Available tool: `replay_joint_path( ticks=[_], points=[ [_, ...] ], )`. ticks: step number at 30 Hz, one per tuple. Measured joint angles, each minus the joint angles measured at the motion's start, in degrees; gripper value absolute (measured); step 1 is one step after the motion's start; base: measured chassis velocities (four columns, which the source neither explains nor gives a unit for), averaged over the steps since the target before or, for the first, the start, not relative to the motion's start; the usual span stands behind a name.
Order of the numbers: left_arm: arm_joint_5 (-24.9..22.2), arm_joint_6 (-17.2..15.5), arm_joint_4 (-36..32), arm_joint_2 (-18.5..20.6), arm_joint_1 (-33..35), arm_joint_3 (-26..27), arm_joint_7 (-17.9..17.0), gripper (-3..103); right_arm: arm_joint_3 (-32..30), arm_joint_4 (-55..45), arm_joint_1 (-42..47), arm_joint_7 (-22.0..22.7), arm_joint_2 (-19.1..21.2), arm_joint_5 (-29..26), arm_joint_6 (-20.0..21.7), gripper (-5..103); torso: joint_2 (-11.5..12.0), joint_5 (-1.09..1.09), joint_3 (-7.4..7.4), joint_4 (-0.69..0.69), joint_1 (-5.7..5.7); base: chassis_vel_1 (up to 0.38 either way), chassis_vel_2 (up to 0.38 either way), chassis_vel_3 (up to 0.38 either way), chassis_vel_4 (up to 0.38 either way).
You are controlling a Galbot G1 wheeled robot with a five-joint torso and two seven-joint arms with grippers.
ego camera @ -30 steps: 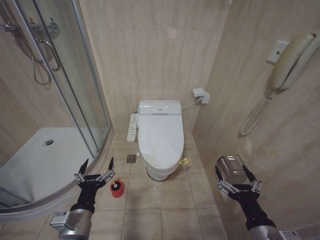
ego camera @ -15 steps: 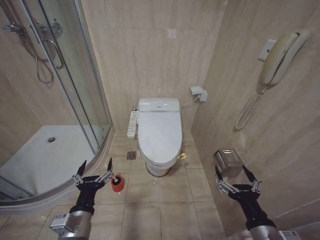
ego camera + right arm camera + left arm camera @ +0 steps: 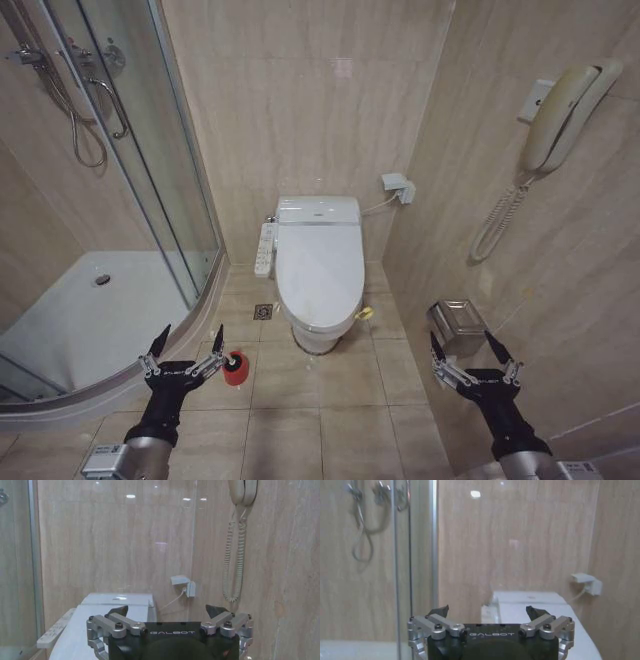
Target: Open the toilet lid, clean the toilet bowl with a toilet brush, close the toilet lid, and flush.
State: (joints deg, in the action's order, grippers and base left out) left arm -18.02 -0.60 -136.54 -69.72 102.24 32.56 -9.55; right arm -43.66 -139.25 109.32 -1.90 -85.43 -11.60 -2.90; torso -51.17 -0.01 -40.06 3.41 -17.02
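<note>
Beige tile bathrm; toilet lid [image 3: 320, 275] shut; glass shower [image 3: 120, 200] on left.

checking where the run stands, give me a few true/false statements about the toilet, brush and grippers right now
1. The toilet lid is down. True.
2. The left gripper holds the toilet brush. False: it is open and holds nothing; the brush stands in its red cup on the floor.
3. The right gripper is open and holds nothing. True.
4. The brush is on the wall phone's side of the toilet. False: it is on the shower's side; the wall phone hangs on the opposite wall.
5. The button panel is on the toilet's shower-facing side. True.
</note>
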Motion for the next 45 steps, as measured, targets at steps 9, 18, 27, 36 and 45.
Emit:
replay_joint_path(
  ticks=[9,18,27,36,45],
  points=[
    [-7.81,-6.38,0.95,1.74,-0.62,5.80,11.37,100,0.00,0.01,0.00,0.00,0.00,0.00,0.00,100,0.00,0.00,0.00,0.01,0.00,0.000,0.000,0.000,0.000],
    [-11.51,-10.54,1.33,-2.21,-4.96,13.20,12.17,100,0.00,0.00,0.00,0.00,0.00,0.00,0.00,100,0.00,0.00,0.00,0.01,0.00,0.000,0.000,0.000,0.000],
    [-6.84,-8.38,0.75,-5.61,-3.77,10.83,9.47,100,0.00,0.00,0.00,0.00,0.00,0.00,0.00,100,0.00,0.01,0.00,0.00,0.00,0.000,0.000,0.000,0.000],
    [-6.56,-9.39,-1.32,-7.09,-2.16,6.28,7.25,100,0.00,0.00,0.00,0.00,0.00,0.00,0.00,100,0.00,0.02,0.00,0.00,0.00,0.000,0.000,0.000,0.000],
    [-3.76,-11.44,-1.67,-7.90,-1.61,4.69,6.26,100,0.00,0.00,0.00,0.00,0.00,0.00,0.00,100,0.00,0.02,0.00,0.00,-0.01,0.000,0.000,0.000,0.000]
  ],
)
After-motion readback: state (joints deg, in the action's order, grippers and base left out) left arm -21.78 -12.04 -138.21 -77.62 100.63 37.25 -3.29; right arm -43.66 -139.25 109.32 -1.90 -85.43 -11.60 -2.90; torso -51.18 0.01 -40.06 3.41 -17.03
